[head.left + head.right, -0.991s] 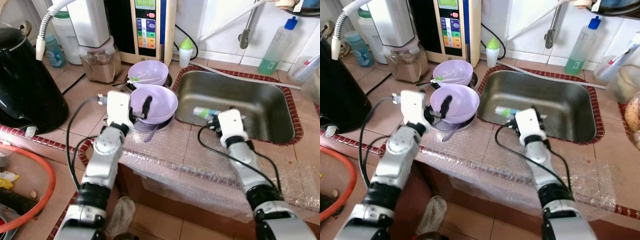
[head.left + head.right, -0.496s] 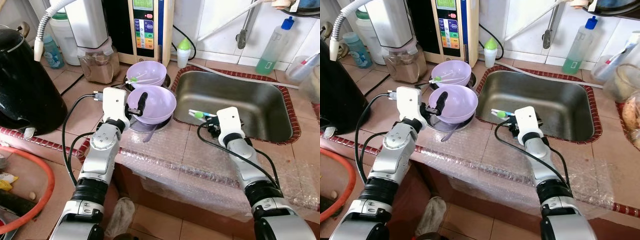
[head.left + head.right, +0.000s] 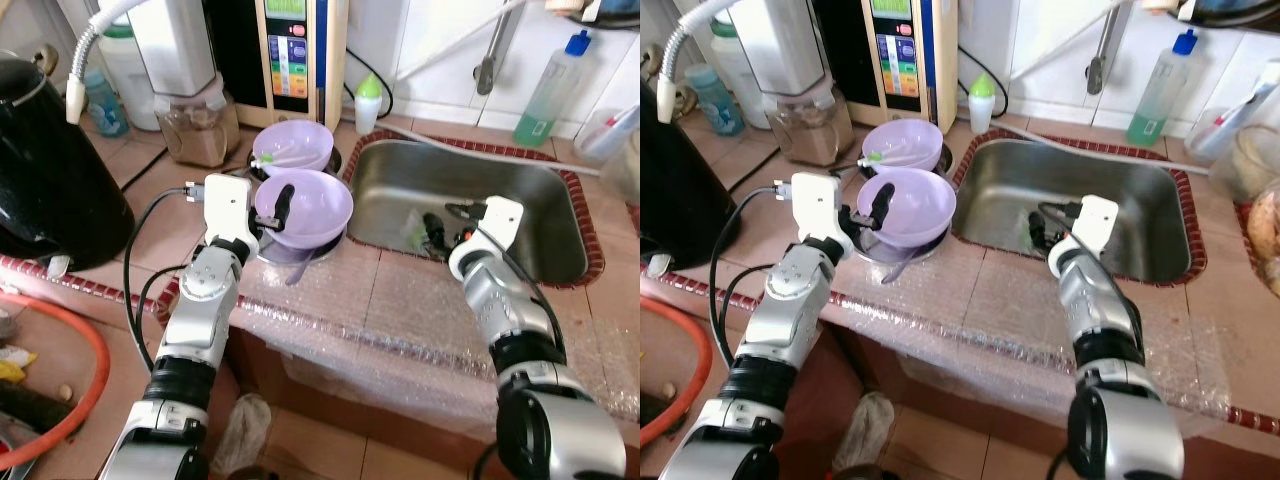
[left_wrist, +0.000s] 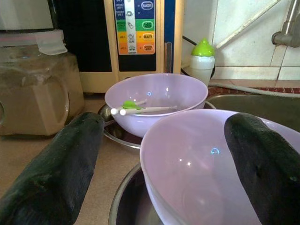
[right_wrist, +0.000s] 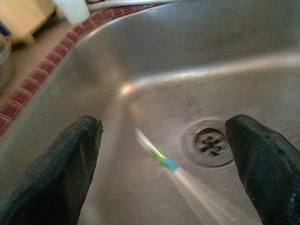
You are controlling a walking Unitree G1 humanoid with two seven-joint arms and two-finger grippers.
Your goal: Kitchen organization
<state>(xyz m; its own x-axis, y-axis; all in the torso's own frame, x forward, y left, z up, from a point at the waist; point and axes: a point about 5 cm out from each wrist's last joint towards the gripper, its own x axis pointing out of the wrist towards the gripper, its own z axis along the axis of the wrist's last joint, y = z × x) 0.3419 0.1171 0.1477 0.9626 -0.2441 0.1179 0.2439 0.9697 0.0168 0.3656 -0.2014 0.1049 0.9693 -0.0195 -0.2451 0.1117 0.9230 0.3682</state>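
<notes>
Standing side by side on the tiled counter are two lavender bowls: a near bowl (image 3: 305,206) resting in a steel dish, and a far bowl (image 3: 294,146) behind it, which holds a white utensil with a green tip (image 4: 133,108). The left gripper (image 3: 272,216) straddles the near bowl's rim, its fingers spread, one inside the bowl and one outside. The right gripper (image 3: 440,232) hangs over the left part of the steel sink (image 3: 540,240), its fingers wide apart and holding nothing. A single toothbrush (image 5: 161,158), blurred, white with green and blue, is falling into the sink between those fingers, near the drain (image 5: 209,141).
</notes>
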